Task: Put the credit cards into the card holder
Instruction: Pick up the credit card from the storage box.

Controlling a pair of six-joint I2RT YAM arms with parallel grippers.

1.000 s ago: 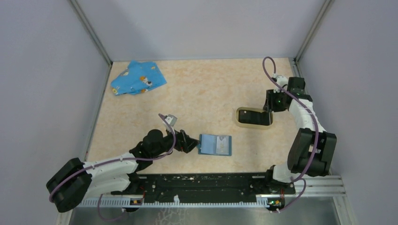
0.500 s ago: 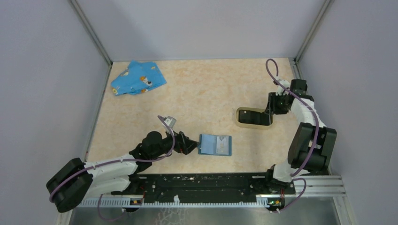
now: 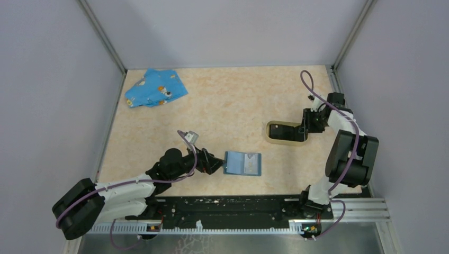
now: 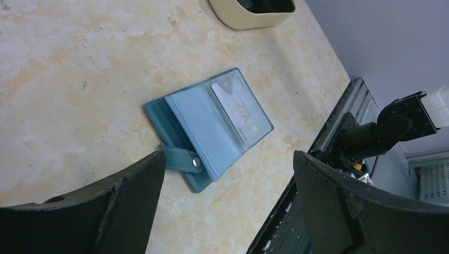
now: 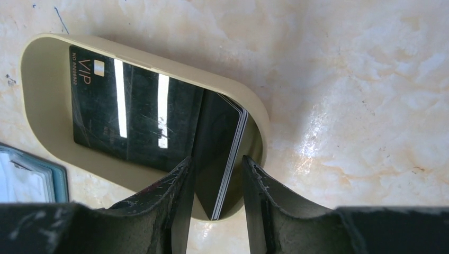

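Note:
The tan-rimmed oval card holder [image 3: 286,142] stands right of centre. In the right wrist view its rim [image 5: 42,106] encloses a black VIP card [image 5: 122,106] lying flat and a thin stack of black cards [image 5: 222,143] leaning on edge at its right end. My right gripper [image 3: 305,127] [image 5: 217,164] straddles that stack, jaws narrowly apart with a gap on the right side. A blue card case [image 3: 242,163] [image 4: 212,132] lies open with a pale card [image 4: 241,108] in its sleeve. My left gripper [image 3: 217,163] [image 4: 229,159] is open and empty just left of the case's strap.
A blue patterned cloth [image 3: 156,88] lies at the far left corner. The black base rail [image 3: 233,203] runs along the near edge, close in front of the case. Grey walls enclose the table on three sides. The holder also shows in the left wrist view [image 4: 249,18].
The right arm's wrist has sunk and drawn slightly nearer at the holder's right end. The left arm, the case and the holder have not moved.

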